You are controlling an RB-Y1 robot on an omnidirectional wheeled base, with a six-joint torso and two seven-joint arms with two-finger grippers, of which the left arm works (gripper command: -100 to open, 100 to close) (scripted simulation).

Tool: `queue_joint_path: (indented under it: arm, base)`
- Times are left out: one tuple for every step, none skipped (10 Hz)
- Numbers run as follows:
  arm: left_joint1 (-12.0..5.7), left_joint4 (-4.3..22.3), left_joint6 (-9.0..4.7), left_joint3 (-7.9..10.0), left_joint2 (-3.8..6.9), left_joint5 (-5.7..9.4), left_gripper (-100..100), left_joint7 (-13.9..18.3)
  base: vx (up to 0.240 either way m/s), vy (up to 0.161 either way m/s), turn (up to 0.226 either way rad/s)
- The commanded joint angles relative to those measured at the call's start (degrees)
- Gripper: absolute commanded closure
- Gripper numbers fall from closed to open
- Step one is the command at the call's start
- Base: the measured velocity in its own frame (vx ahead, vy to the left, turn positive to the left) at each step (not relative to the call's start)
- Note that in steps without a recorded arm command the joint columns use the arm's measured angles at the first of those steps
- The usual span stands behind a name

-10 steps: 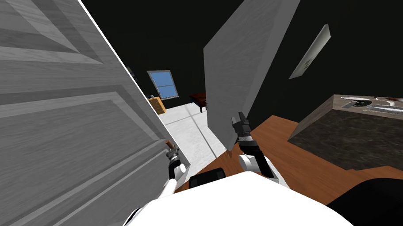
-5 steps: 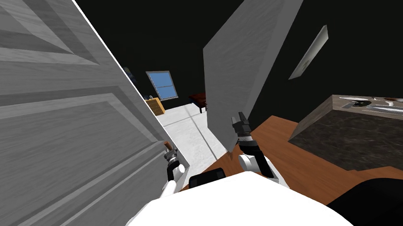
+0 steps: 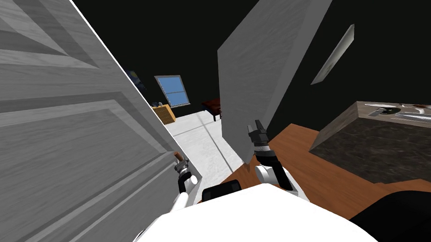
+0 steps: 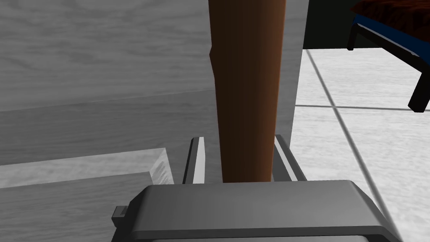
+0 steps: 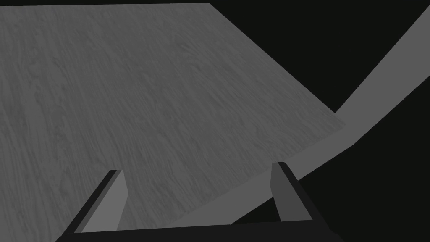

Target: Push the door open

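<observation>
Here our left fingers [image 4: 197, 159] clench the brown handle [image 4: 247, 84], running straight out from them on the door [image 3: 59, 137], frame left; right fingers [image 5: 115, 197] spread

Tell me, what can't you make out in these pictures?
- Head view: things on the counter, too small and cut off by the edge.
- Head view: the dark red table, half hidden by the grey wall.
- Left wrist view: the brown handle in the left gripper runs past the edge.
</observation>
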Motion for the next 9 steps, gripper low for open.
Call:
queue_joint_path:
  arm:
    - [-0.24, 0.63, -1.51, 2.42, 0.46, 0.23, 100, -0.29]
    - [-0.24, 0.63, -1.51, 2.42, 0.46, 0.23, 100, -0.29]
    - [-0.24, 0.75, -1.51, 2.42, 0.46, 0.23, 100, -0.29]
    - [-0.24, 0.75, -1.51, 2.42, 0.46, 0.23, 100, -0.29]
    - [-0.24, 0.63, -1.51, 2.42, 0.46, 0.23, 100, -0.29]
    - [-0.16, 0.49, -1.84, 4.22, 0.07, 0.26, 100, -0.87]
    - [-0.12, 0.43, -2.01, 5.10, -0.15, 0.27, 100, -1.16]
    - [-0.08, 0.36, -2.18, 5.99, -0.37, 0.29, 100, -1.45]
    - [-0.04, 0.29, -2.34, 6.85, -0.61, 0.30, 100, -1.73]
  base:
    - [0.057, 0.019, -0.050]
    - [0.067, 0.014, -0.029]
    - [0.041, 0.008, 0.006]
    - [0.014, 0.006, 0.003]
    - [0.000, 0.000, 0.000]
    - [0.052, -0.001, -0.038]
    - [0.099, 0.038, -0.032]
    - [0.117, 0.027, -0.018]
    - [0.130, 0.027, -0.022]
